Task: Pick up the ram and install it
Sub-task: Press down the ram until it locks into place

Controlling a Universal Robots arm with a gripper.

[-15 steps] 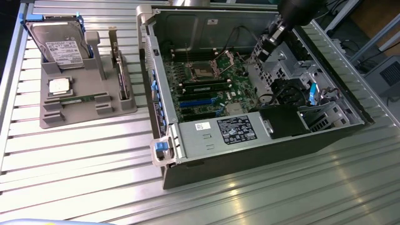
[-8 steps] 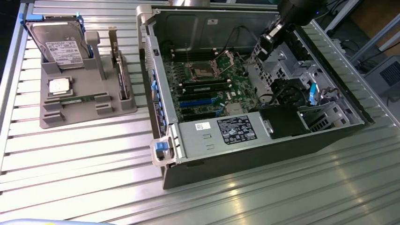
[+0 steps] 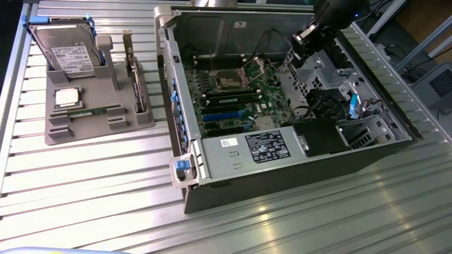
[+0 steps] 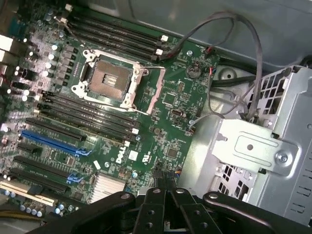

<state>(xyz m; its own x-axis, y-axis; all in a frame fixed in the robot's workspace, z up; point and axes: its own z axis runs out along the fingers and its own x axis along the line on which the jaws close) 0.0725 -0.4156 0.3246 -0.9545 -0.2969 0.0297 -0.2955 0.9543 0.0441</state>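
Observation:
The ram (image 3: pixel 88 112) is a thin green stick lying flat in the grey holder (image 3: pixel 99 129) on the exterior view's left, far from the arm. My gripper (image 3: pixel 301 48) hangs over the open computer case (image 3: pixel 282 174), above the far right part of the motherboard (image 3: pixel 233 90). In the wrist view the black fingers (image 4: pixel 155 204) of the gripper (image 4: pixel 165 195) meet with nothing between them. Beneath them lie the motherboard (image 4: pixel 165 97), its bare processor socket (image 4: pixel 107 78) and the long black memory slots (image 4: pixel 87 109), at least one of which is filled.
The grey holder also carries a silver hard drive (image 3: pixel 67 50) with blue rails, an upright expansion card (image 3: pixel 134 74) and a small chip (image 3: pixel 66 97). Inside the case are the power supply (image 3: pixel 247 151), a metal drive cage (image 4: pixel 263 146) and loose cables (image 4: pixel 239 53). Everything sits on a slatted metal table (image 3: pixel 84 180).

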